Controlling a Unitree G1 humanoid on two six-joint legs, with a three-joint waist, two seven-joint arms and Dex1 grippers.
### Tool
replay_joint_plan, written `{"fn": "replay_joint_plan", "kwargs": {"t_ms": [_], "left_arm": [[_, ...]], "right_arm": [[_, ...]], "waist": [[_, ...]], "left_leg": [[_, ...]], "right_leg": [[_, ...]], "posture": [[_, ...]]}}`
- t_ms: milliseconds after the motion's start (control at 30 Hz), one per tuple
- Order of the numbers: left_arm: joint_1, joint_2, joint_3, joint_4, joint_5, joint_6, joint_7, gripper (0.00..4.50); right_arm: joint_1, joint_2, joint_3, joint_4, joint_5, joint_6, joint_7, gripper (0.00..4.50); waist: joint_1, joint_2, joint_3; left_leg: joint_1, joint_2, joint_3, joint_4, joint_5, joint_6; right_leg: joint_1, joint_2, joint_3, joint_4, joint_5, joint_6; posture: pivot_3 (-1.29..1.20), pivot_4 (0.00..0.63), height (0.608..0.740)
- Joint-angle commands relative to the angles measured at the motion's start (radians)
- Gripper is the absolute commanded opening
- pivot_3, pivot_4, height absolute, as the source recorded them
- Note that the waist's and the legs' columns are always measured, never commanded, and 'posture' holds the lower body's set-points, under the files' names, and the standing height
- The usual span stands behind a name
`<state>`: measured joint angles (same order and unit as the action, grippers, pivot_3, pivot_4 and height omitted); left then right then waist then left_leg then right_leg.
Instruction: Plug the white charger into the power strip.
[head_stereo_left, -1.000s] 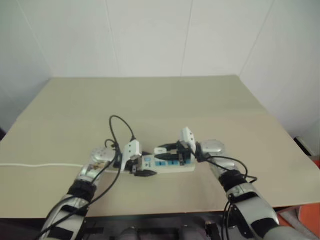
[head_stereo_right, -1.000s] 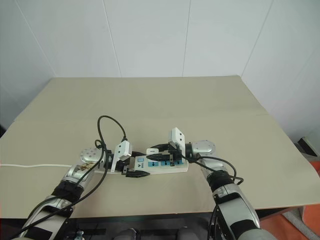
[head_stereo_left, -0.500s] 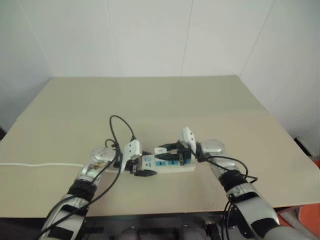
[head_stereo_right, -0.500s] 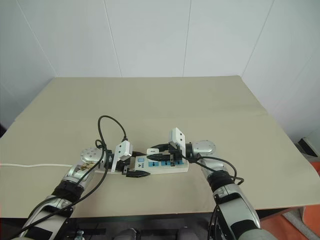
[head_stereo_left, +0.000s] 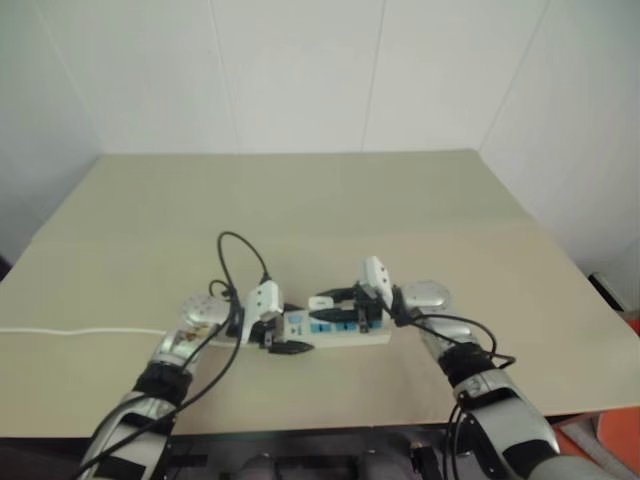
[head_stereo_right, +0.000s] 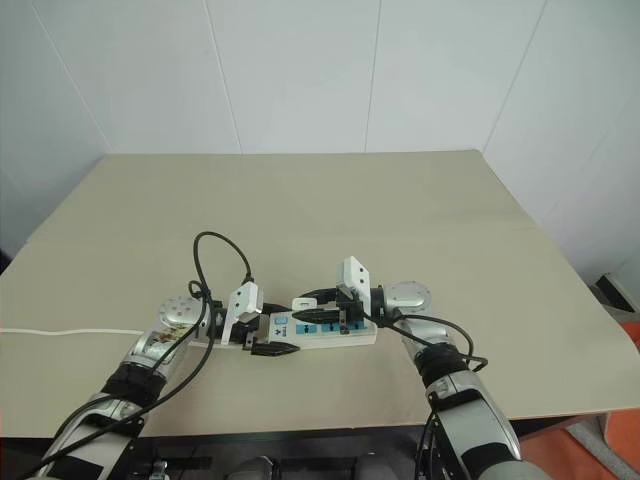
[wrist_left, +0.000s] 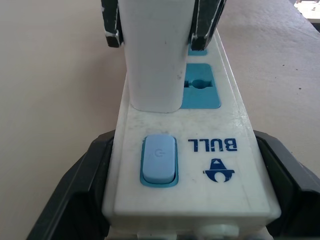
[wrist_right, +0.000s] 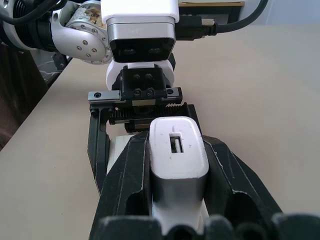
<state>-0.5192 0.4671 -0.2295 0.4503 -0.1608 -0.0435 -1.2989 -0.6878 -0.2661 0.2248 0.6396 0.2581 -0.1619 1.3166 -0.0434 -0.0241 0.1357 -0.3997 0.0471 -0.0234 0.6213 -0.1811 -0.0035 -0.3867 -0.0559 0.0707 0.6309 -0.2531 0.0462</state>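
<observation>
Hardly anything moved in the last second. Right pincer (wrist_right: 175, 200) clamped on the white charger (wrist_left: 152, 55), standing on the power strip (wrist_left: 200, 150) (looks seated, prongs hidden). Left pincer (head_stereo_right: 268, 338) clamped on the strip's switch end, 6 o'clock on the surface (head_stereo_right: 300, 210).

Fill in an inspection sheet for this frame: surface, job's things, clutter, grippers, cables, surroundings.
Surface: beige table, mostly bare.
Job's things: power strip lies flat near the table's front edge; white charger stands upright on the strip, next to its blue switch; whether it is fully seated cannot be told.
Clutter: nothing seen.
Grippers: left gripper shut on the strip's switch end; right gripper shut on the charger.
Cables: strip's thin white cord runs off the table's left; black robot cable loops above the left wrist.
Surroundings: white panelled walls.
</observation>
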Motion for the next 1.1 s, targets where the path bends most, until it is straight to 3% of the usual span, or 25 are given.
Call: {"fn": "replay_joint_plan", "kwargs": {"t_ms": [33, 267, 567, 633, 700, 900, 1100], "left_arm": [[0.012, 0.026, -0.001, -0.031, 0.003, 0.001, -0.025, 3.31], [0.008, 0.022, -0.003, -0.026, 0.004, 0.001, -0.025, 3.31], [-0.004, 0.007, -0.007, -0.012, 0.008, -0.005, -0.019, 3.31], [-0.009, -0.002, -0.002, -0.016, -0.004, -0.001, -0.023, 4.03], [-0.014, -0.014, 0.01, -0.019, -0.016, 0.001, -0.017, 4.46], [-0.013, -0.01, 0.053, -0.062, -0.049, -0.003, -0.016, 4.46], [0.02, 0.092, 0.131, -0.211, -0.15, 0.071, -0.072, 4.46]], "right_arm": [[0.028, -0.025, 0.02, 0.052, -0.065, 0.032, -0.008, 2.05], [0.029, -0.033, 0.022, 0.047, -0.091, 0.034, -0.004, 4.43], [0.032, -0.053, -0.007, -0.002, -0.068, 0.049, 0.0, 4.47], [0.039, -0.073, -0.019, -0.044, -0.053, 0.06, 0.01, 4.5], [0.049, -0.098, -0.032, -0.095, -0.033, 0.084, 0.02, 4.5], [0.091, -0.171, -0.09, -0.251, 0.017, 0.155, 0.015, 4.5], [0.164, -0.281, -0.173, -0.426, 0.086, 0.233, 0.003, 4.5]], "waist": [[0.0, 0.0, 0.0], [0.0, 0.0, 0.0], [0.0, 0.0, 0.0], [0.002, 0.0, 0.0], [0.006, 0.0, 0.001], [0.007, 0.002, 0.003], [0.005, 0.002, 0.007]], "left_leg": [[0.0, 0.0, 0.0, 0.0, 0.0, 0.0], [0.0, 0.0, 0.0, -0.001, 0.0, 0.0], [0.0, 0.0, 0.0, -0.001, 0.0, 0.0], [0.0, 0.0, 0.0, -0.001, 0.0, 0.0], [-0.001, 0.0, 0.0, -0.001, 0.0, 0.0], [-0.004, 0.0, 0.0, 0.0, 0.0, 0.0], [-0.006, 0.0, 0.0, -0.001, 0.0, 0.0]], "right_leg": [[0.0, 0.0, 0.0, 0.0, 0.0, 0.0], [0.0, 0.0, 0.0, 0.0, 0.0, 0.0], [0.0, 0.0, 0.0, 0.0, 0.0, 0.0], [0.0, 0.0, 0.0, 0.0, 0.0, 0.0], [-0.001, 0.0, 0.0, 0.0, 0.0, 0.0], [-0.004, 0.0, 0.0, 0.0, 0.0, 0.0], [-0.005, 0.0, 0.0, -0.001, 0.0, -0.001]], "posture": [[0.0, 0.15, 0.74], [0.0, 0.15, 0.74], [0.0, 0.15, 0.74], [0.0, 0.15, 0.74], [0.0, 0.15, 0.74], [0.0, 0.15, 0.74], [0.0, 0.15, 0.74]]}}
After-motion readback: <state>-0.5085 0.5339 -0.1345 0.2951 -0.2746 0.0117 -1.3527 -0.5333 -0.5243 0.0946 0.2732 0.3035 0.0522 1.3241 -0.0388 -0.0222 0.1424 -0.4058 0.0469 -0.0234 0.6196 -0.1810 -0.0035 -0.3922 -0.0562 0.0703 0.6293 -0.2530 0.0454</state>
